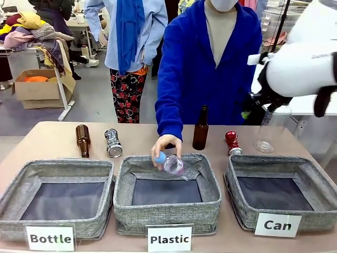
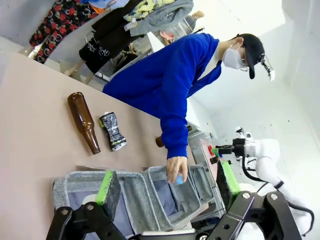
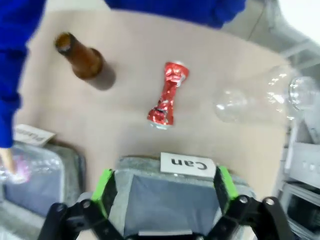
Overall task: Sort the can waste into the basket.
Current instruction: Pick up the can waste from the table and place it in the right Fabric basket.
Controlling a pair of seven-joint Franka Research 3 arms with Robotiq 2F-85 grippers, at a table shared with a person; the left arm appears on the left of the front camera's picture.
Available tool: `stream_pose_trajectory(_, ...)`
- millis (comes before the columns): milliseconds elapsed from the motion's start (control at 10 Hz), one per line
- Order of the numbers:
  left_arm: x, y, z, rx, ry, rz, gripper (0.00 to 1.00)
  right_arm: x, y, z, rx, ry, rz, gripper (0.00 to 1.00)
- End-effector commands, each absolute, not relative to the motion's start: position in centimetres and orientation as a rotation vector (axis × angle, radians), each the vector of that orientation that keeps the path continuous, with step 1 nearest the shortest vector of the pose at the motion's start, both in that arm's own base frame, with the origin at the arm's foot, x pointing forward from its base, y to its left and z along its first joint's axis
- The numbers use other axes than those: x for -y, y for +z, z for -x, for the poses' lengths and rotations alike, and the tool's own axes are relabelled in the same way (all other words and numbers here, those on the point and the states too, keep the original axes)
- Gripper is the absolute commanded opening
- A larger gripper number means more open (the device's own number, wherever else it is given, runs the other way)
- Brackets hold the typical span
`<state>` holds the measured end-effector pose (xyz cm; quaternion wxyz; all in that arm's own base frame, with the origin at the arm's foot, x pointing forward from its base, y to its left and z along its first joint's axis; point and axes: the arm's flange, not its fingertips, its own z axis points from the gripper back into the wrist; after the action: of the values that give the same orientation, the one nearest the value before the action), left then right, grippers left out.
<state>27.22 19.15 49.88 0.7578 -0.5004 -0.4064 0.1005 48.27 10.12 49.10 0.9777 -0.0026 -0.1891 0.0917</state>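
Hovering above the Can basket (image 1: 274,160), the right jaws are held wide open, empty; left jaws too. Approach is judged underway. Crushed red can (image 3: 167,95) lies just beyond the basket's far rim, silver can (image 1: 112,143) toward the bench's far-left corner. Descent onto the red can is needed.

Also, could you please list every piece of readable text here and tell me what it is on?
"Bottle": left label, on the left basket.
"Plastic": middle label, on the middle basket.
"Can": right label, on the right basket.
Print on the silver can and red can: too small to read.
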Motion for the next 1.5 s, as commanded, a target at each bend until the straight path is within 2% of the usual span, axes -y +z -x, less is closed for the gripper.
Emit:
stream_pose_trajectory(0,-19.3,49.8,-27.0,0.889,0.202,1.09,1.0,-10.3,48.4,-52.2,0.303,0.111,-0.004,1.0)
stream_pose_trajectory(500,-19.3,49.8,-27.0,0.889,0.202,1.09,1.0,-10.7,38.9,-59.8,0.154,0.069,0.005,1.0)
stream_pose_trajectory(800,-19.3,49.8,-27.0,0.889,0.202,1.09,1.0,-11.5,33.6,-61.7,0.068,0.017,0.033,1.0)
stream_pose_trajectory(1000,-19.3,49.8,-27.0,0.889,0.202,1.09,1.0,-11.6,31.3,-62.5,0.109,-0.025,0.047,1.0)
stream_pose_trajectory(1400,-19.3,49.8,-27.0,0.889,0.202,1.09,1.0,-11.8,30.4,-62.7,0.148,-0.059,0.072,1.0)
